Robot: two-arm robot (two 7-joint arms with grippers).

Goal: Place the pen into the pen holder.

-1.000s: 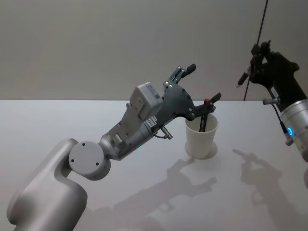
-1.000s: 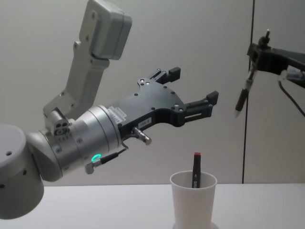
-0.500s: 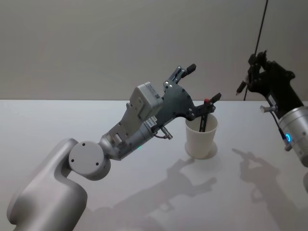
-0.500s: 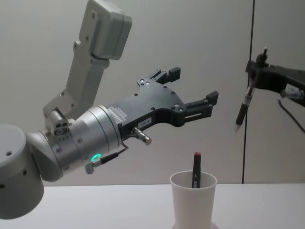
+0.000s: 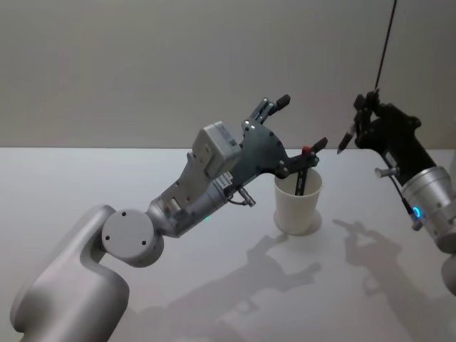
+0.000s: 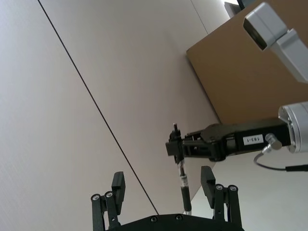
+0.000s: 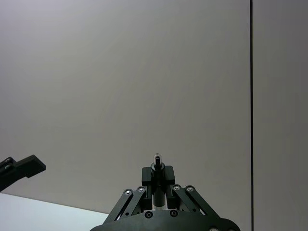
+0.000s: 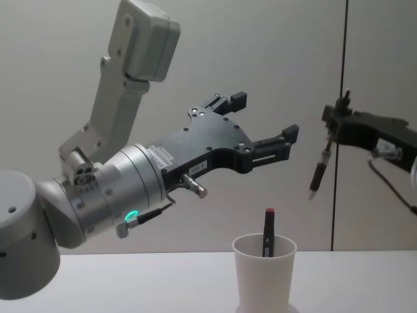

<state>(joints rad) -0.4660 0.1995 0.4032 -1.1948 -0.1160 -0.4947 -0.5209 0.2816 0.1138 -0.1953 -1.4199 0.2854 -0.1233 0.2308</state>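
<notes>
The white paper cup (image 8: 264, 272) stands on the pale worktop (image 5: 214, 285), and a black pen with a red cap (image 8: 268, 233) already leans inside it, its cap poking above the rim. Up and to the right of the cup, well apart from it, the right hand (image 8: 330, 125) is clamped on a second, dark pen (image 8: 318, 171), which hangs almost upright, tip down, in the air. The left hand (image 8: 264, 119) hovers above the cup and a little to its left, its fingers (image 8: 287, 135) spread wide apart with nothing between them.
</notes>
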